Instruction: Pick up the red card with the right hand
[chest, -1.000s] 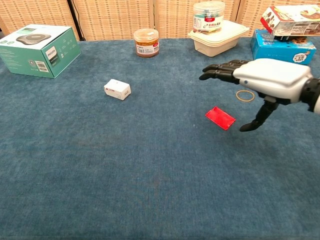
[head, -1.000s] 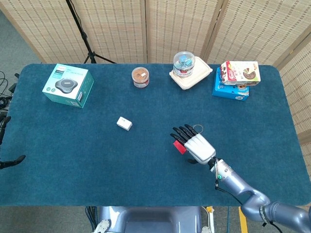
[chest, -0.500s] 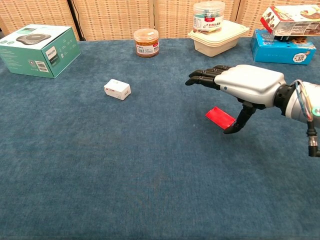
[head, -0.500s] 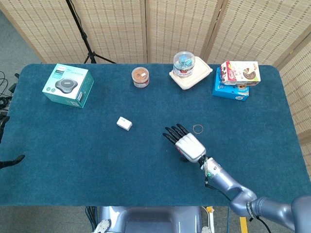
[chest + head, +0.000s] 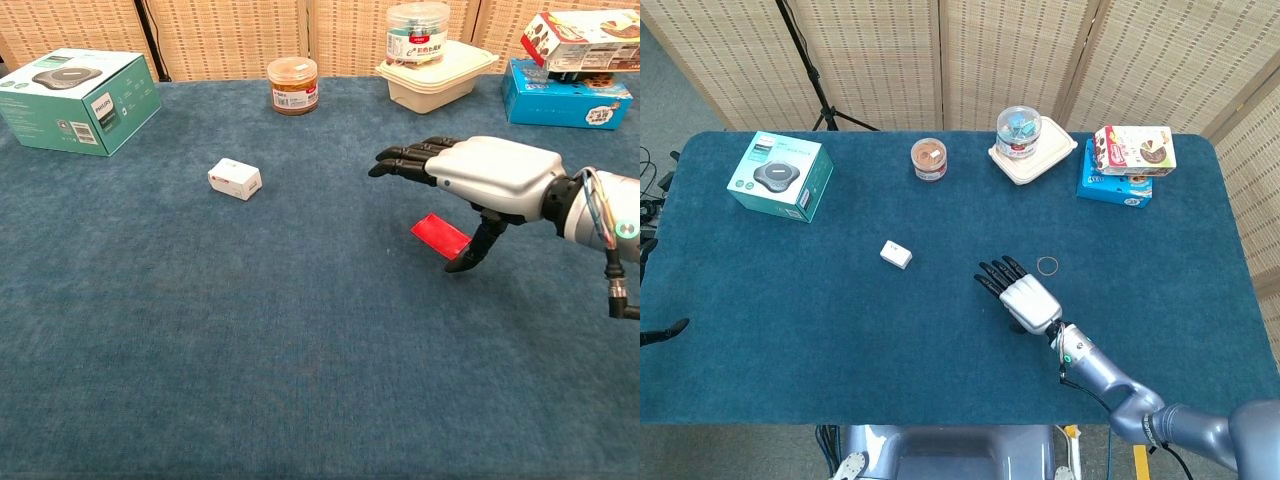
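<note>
The red card (image 5: 437, 235) lies flat on the blue tablecloth; in the chest view its right end is behind my right thumb. My right hand (image 5: 480, 180) hovers palm down just above the card, fingers stretched out to the left and thumb pointing down at the card's right edge. It holds nothing. From the head camera the right hand (image 5: 1020, 293) covers the card completely. My left hand's fingers show at the left edge of the head view.
A rubber band (image 5: 1047, 266) lies just right of the hand. A small white box (image 5: 896, 254) sits to the left. At the back stand a teal box (image 5: 780, 175), a brown-lidded jar (image 5: 929, 158), a clear jar on a beige container (image 5: 1032, 148), and stacked snack boxes (image 5: 1127, 165).
My right hand has moved left and slightly down over the card, now covering it in the head view; the thumb has come to the card's right edge.
</note>
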You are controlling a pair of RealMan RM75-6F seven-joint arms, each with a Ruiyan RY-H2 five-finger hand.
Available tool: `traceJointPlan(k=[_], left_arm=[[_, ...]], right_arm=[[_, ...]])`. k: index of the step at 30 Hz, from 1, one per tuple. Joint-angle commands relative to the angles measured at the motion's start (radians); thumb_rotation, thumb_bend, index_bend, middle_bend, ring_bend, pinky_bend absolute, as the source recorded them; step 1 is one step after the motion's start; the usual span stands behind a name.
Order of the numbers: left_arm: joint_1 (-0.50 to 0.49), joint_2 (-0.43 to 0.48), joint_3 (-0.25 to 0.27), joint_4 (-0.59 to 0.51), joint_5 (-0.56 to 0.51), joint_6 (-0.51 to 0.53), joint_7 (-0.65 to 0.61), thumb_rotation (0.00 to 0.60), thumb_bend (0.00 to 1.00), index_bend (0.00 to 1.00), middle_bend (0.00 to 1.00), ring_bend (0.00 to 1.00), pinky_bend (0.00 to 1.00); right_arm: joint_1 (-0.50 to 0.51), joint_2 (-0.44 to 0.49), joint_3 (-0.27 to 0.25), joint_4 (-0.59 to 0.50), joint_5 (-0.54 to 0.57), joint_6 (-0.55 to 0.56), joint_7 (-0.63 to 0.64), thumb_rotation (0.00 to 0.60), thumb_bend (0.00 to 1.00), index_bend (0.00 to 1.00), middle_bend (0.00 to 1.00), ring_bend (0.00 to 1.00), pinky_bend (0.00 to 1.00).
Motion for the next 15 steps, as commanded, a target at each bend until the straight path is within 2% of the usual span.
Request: traceJointPlan(k=[1, 5, 15], left_arm=[[0.001, 0.000, 0.000, -0.001, 0.001, 0.001, -0.001, 0.600, 0.00, 0.00, 0.00, 0.00, 0.00], [0.002, 0.001, 0.001, 0.000, 0.001, 0.002, -0.003, 0.600, 0.00, 0.00, 0.00, 0.00, 0.00], [0.001, 0.002, 0.001, 0.001, 0.001, 0.000, -0.006, 0.600, 0.00, 0.00, 0.00, 0.00, 0.00]], right_arm=[[0.000, -0.002, -0.001, 0.001, 0.001, 0.004, -0.001, 0.600, 0.14, 0.00, 0.00, 0.00, 0.00], [-0.001, -0.006, -0.009, 0.004, 0.002, 0.012, -0.004, 0.600, 0.26, 0.01, 0.00, 0.00, 0.00], [0.000, -0.018, -0.015, 0.018, 0.012, 0.018, -0.009, 0.600, 0.36, 0.00, 0.00, 0.00, 0.00]])
